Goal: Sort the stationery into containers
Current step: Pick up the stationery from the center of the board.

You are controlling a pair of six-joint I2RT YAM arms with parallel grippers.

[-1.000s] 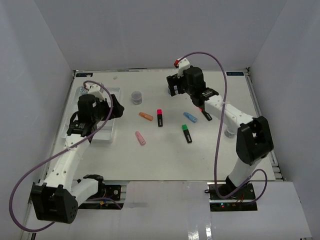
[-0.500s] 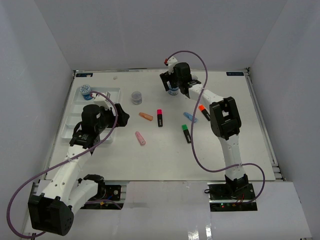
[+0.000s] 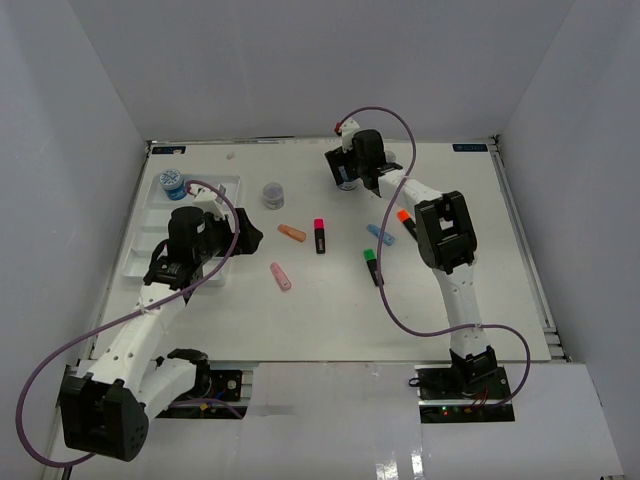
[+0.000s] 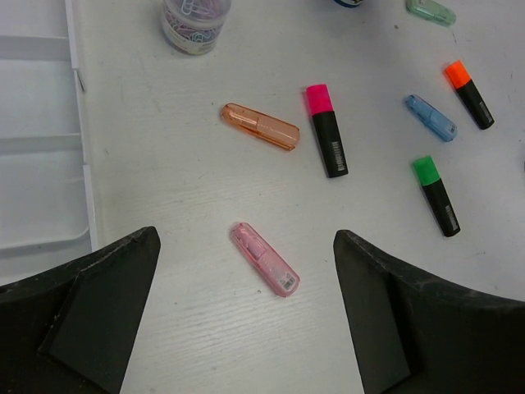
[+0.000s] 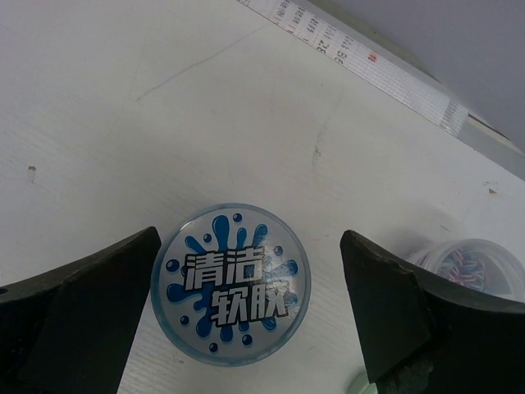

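My left gripper (image 3: 246, 238) (image 4: 244, 242) is open and empty, hovering beside the white tray (image 3: 226, 181) high over the table, near a pink marker (image 4: 264, 258) (image 3: 281, 276). My right gripper (image 3: 349, 176) (image 5: 250, 238) is open with its jaws either side of a blue jar (image 5: 231, 283), not touching it. On the table lie an orange marker (image 3: 292, 232), a pink-capped highlighter (image 3: 320, 235), a green-capped highlighter (image 3: 373, 266), a blue marker (image 3: 380, 234), an orange-capped highlighter (image 3: 408, 224) and a green marker (image 4: 431, 10). Another blue jar (image 3: 172, 181) stands in the tray.
A grey jar of paper clips (image 3: 272, 193) (image 4: 195, 20) stands right of the tray's far end. A clear jar of clips (image 5: 480, 267) stands close to the right jaw. A ruler strip (image 5: 369, 61) marks the table's back edge. White walls enclose the table.
My left gripper has moved slightly toward the table middle. My right arm has swung left and settled over a blue jar.
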